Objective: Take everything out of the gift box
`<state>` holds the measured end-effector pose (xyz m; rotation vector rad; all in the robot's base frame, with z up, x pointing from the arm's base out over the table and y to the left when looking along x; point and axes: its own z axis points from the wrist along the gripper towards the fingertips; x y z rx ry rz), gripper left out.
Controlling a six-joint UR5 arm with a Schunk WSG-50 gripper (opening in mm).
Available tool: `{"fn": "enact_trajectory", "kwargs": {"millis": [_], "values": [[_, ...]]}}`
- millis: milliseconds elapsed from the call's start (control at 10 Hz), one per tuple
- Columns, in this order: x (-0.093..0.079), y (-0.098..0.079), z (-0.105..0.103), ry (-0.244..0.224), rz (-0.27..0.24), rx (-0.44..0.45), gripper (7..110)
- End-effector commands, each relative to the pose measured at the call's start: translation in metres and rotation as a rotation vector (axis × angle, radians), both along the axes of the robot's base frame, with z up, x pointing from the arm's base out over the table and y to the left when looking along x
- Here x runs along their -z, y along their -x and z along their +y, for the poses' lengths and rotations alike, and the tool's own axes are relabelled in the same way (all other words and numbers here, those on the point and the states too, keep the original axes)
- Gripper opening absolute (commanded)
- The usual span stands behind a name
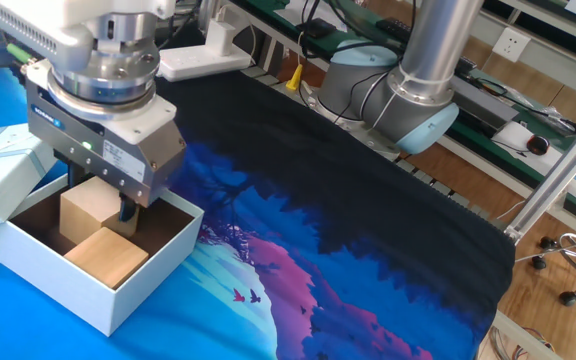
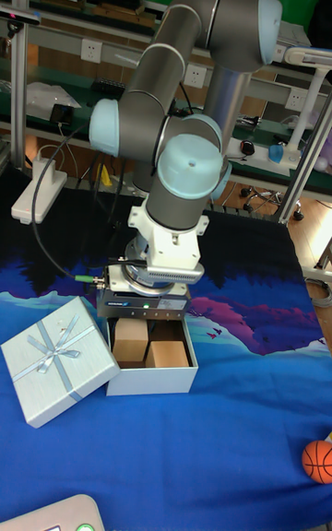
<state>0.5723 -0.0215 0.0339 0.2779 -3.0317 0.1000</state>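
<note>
I see the gripper (image 1: 96, 203) lowered into the open gift box (image 1: 143, 285), its fingers on either side of the paler block (image 1: 88, 210) at the back, but I can't tell if they have closed on it. The tanner block (image 1: 106, 256) lies just in front, touching it. The lid (image 2: 57, 359) with its bow rests on the blue cloth (image 1: 388, 280) beside the box

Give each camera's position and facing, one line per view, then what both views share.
Fixed view: close beside the table, looking down across the open gift box; shows the gripper and the arm's base.
Tall fixed view: in front of the table, higher, facing the whole arm; lid beside the box.
Shared: gift box, both wood blocks, gripper reaching in.
</note>
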Motion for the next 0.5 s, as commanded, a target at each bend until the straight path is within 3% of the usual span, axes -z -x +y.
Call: {"fn": "enact_trajectory", "kwargs": {"millis": [0,200,300,400], "values": [[0.0059,-0.0062,0.0048,-0.032,-0.012,0.02,66],[0.0111,-0.0106,0.0038,-0.027,-0.028,0.031,66],[0.0113,-0.0092,-0.0049,0.017,-0.032,0.065,7],[0.011,-0.0069,-0.002,0.013,-0.035,0.071,7]]}}
